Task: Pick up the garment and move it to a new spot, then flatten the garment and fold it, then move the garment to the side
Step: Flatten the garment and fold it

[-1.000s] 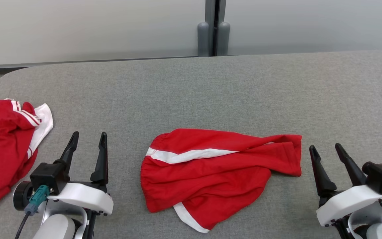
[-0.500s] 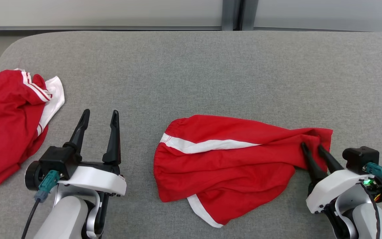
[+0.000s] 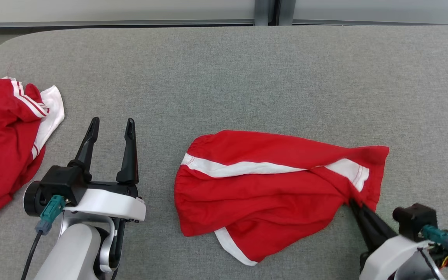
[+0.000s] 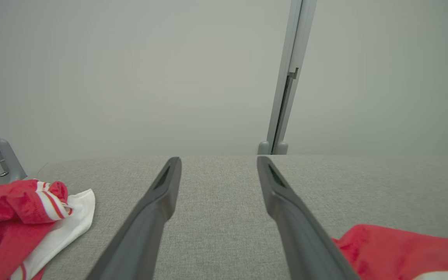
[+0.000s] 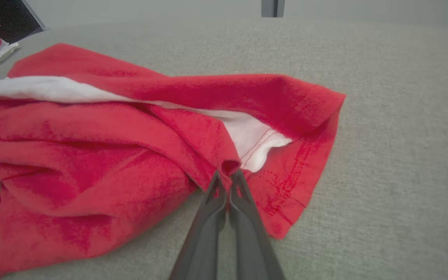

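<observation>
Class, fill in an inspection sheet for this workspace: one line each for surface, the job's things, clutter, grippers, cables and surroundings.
Surface: grey fabric tabletop, rounded at the far-left corner.
Job's things: red garment with white stripes, crumpled, lying at the centre.
Clutter: second garment, red and white, bunched at the left edge.
Grippers: left gripper open over bare tabletop; right gripper shut on the red garment's right hem.
Cables: black cable with a teal plug at the left wrist; coloured wires at the right wrist.
Surroundings: pale wall panels with a grey post behind the tabletop.
</observation>
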`<state>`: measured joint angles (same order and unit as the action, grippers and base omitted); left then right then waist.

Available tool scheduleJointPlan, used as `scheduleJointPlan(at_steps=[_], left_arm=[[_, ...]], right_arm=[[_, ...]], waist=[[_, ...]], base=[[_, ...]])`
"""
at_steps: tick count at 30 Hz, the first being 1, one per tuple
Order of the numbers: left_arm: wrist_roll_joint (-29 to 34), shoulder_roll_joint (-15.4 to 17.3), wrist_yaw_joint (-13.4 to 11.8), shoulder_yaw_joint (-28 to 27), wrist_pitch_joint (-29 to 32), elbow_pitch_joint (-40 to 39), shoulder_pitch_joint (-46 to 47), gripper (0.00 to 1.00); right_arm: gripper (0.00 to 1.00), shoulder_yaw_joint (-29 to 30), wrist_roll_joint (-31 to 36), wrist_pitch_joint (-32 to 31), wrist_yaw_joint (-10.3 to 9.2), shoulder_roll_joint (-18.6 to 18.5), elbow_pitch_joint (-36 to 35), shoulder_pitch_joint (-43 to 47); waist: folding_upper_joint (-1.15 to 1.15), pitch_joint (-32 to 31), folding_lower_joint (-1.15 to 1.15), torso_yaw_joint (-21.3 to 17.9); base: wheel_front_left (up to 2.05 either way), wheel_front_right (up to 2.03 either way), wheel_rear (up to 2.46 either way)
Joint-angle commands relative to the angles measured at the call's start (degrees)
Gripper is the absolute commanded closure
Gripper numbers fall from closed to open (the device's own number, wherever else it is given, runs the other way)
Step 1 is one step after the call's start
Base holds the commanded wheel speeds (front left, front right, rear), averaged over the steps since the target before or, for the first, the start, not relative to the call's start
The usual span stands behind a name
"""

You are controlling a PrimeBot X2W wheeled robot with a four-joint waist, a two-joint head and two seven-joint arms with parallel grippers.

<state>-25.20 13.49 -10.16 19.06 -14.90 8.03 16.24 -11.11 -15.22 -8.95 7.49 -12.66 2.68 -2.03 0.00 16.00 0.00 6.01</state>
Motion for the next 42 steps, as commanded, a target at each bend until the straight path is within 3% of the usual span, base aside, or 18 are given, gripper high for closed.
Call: scheduleJointPlan(at_steps=[1,9,11,12,19,26,42], left_arm=[[0.4,0.2,-0.1,-0.4,-0.3,-0.1,0.8,0.0],[0.0,-0.4,-0.5,-1.2,-0.4,0.3,-0.4,0.0],[-0.1,-0.5,-0.7,-1.5,-0.3,0.3,-0.7,0.0],[-0.1,-0.5,-0.8,-1.6,-0.3,0.3,-0.9,0.0],[0.5,-0.7,-1.9,-2.4,-0.3,-0.2,-3.4,0.0],[0.9,-1.0,-2.5,-2.9,-0.3,-0.7,-6.3,0.0],[1.3,0.7,-2.6,-1.0,1.8,-1.3,-10.6,0.0]], right_arm=[[1.0,-0.2,0.4,-1.2,0.0,-0.3,-0.5,1.9],[0.98,-0.7,1.5,-2.1,-0.08,1.3,7.4,7.4],[0.29,-0.4,1.6,-0.6,-0.14,1.9,8.8,6.1],[0.0,-0.3,1.4,0.5,-0.14,2.3,9.0,5.2],[0.0,1.3,-0.8,8.1,-0.03,3.1,4.8,1.9],[0.0,2.6,-1.9,11.7,-0.03,2.1,-1.0,0.1],[0.0,5.0,-1.4,9.8,-0.03,3.5,-1.9,1.1]], waist=[[0.0,0.0,0.0,-0.2],[0.0,-0.1,0.0,-0.8],[0.0,-0.3,0.0,-1.1],[0.0,-0.4,0.0,-1.2],[0.0,-2.5,0.0,-2.3],[0.0,-5.5,0.0,-3.5],[0.0,-11.4,0.0,-5.1]], base=[[0.0,0.0,0.0],[0.0,0.0,0.0],[0.0,0.0,0.0],[0.0,0.0,0.0],[0.0,0.0,0.0],[0.0,0.0,0.0],[0.0,0.0,0.0]])
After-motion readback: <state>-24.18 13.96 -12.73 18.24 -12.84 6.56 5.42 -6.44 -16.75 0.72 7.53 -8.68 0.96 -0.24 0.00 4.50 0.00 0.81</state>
